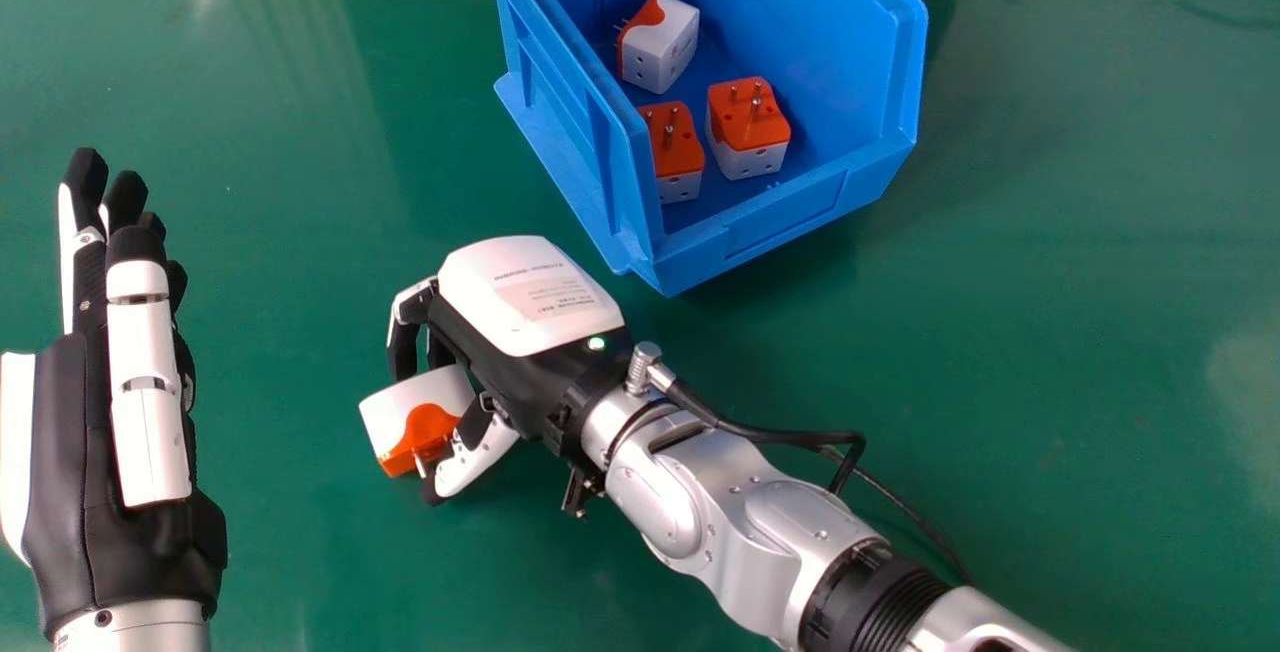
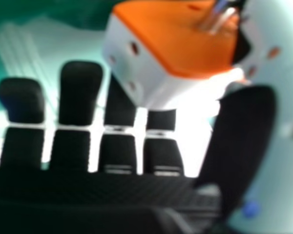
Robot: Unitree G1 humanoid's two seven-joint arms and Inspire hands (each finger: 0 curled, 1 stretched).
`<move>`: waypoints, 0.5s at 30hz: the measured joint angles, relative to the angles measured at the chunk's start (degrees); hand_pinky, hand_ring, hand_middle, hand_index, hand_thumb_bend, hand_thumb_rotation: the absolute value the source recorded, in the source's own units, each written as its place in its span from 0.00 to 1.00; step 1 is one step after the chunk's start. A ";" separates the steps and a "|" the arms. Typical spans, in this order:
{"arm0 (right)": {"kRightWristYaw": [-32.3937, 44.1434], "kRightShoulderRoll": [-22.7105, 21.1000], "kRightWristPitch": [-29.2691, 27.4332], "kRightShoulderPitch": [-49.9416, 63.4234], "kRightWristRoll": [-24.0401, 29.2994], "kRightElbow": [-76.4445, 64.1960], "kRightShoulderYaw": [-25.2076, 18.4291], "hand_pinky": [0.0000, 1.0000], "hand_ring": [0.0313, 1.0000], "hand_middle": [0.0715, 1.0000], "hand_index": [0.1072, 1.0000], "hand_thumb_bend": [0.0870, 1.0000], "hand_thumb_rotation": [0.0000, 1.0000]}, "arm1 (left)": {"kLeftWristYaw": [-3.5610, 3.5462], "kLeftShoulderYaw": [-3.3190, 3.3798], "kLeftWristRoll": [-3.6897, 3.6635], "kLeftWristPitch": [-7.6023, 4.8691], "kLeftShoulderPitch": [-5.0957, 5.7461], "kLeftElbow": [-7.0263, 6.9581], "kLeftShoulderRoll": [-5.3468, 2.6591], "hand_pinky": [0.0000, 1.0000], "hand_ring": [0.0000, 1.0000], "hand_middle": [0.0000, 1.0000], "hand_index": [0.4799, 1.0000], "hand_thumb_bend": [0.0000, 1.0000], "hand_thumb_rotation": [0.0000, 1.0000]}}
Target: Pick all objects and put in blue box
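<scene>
Shining faintly, the tabletop (image 1: 1060, 262) (plain green) bears a blue box (image 1: 830, 52).

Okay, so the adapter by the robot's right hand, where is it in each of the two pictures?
Head view: the adapter is left of centre, at the right hand, nearer the robot than the blue box.
Right hand view: its orange face shows large, beside the thumb.
Shared landmark: the metal pins on that orange face, close to the thumb.

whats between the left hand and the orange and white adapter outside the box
Just bare green tabletop between the left hand and that adapter, in the head view.
</scene>
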 measured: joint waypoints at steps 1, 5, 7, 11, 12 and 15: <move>0.00 0.00 0.04 0.00 0.01 0.00 0.00 0.18 0.22 0.38 0.47 0.47 0.01 | 0.03 0.00 0.00 0.00 0.00 0.00 0.00 1.00 1.00 1.00 1.00 0.23 1.00; -0.05 0.01 0.51 0.00 0.03 -0.10 -0.19 0.18 0.23 0.38 0.47 0.47 0.01 | 0.07 0.01 0.00 0.00 -0.01 0.00 0.00 1.00 1.00 1.00 1.00 0.24 1.00; -0.08 0.01 0.75 0.01 0.02 -0.21 -0.23 0.18 0.22 0.38 0.47 0.46 0.00 | 0.22 0.00 0.01 0.00 0.01 0.00 0.00 1.00 1.00 1.00 1.00 0.24 1.00; 0.34 0.00 1.74 0.03 0.03 -0.94 -0.26 0.17 0.22 0.38 0.47 0.46 0.00 | 0.32 -0.01 0.05 -0.01 0.01 0.00 0.01 1.00 1.00 1.00 1.00 0.24 1.00; 0.66 0.00 2.20 0.04 0.03 -1.32 -0.31 0.17 0.22 0.38 0.47 0.46 0.00 | 0.41 -0.02 0.06 -0.01 0.02 0.00 0.00 1.00 1.00 1.00 1.00 0.24 1.00; 1.77 -0.02 3.26 0.29 0.07 -2.45 -0.44 0.18 0.23 0.39 0.47 0.46 0.00 | 0.43 -0.04 0.09 0.00 0.03 0.00 0.01 1.00 1.00 0.99 1.00 0.23 1.00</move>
